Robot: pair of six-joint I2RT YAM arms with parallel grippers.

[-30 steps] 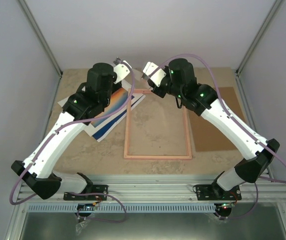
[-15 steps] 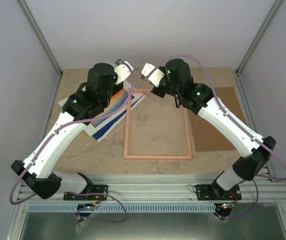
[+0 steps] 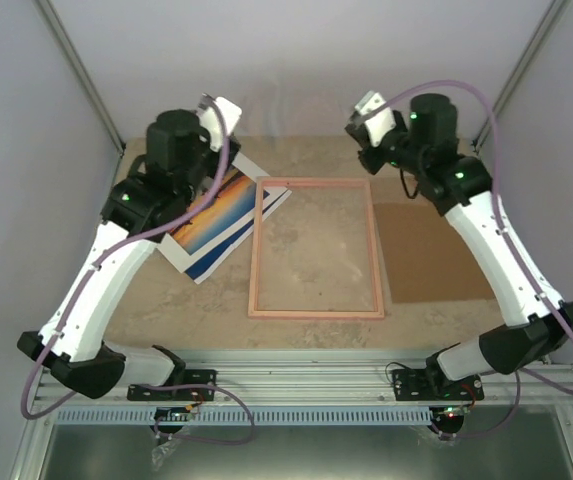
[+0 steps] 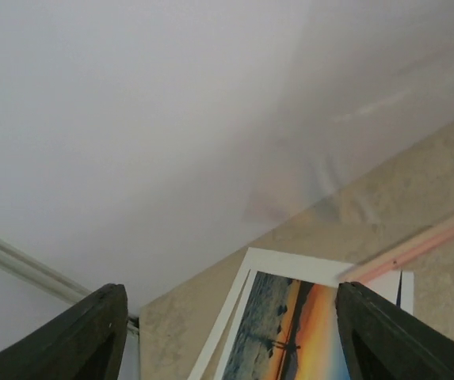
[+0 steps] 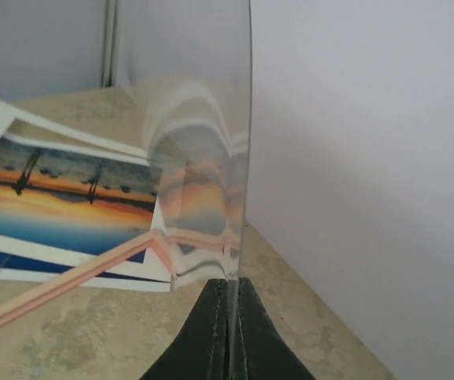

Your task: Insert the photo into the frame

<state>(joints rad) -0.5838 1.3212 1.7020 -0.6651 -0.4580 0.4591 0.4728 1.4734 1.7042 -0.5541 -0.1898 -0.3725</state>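
At the far edge, your right gripper (image 5: 228, 291) pinches a clear sheet (image 5: 203, 150) while your left gripper (image 4: 227, 291) gapes wide.

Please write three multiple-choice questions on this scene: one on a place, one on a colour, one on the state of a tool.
1. Relative to the frame, where does the photo lie? A inside it; B beside it, on the left arm's side; C held in the air.
2. The frame is: A pink; B green; C black.
3. The right tool is: A wide open; B shut on a clear sheet; C shut on the photo.
Key: B, it rests mostly outside the border; A, the border looks pink; B, the fingers pinch the sheet's edge.
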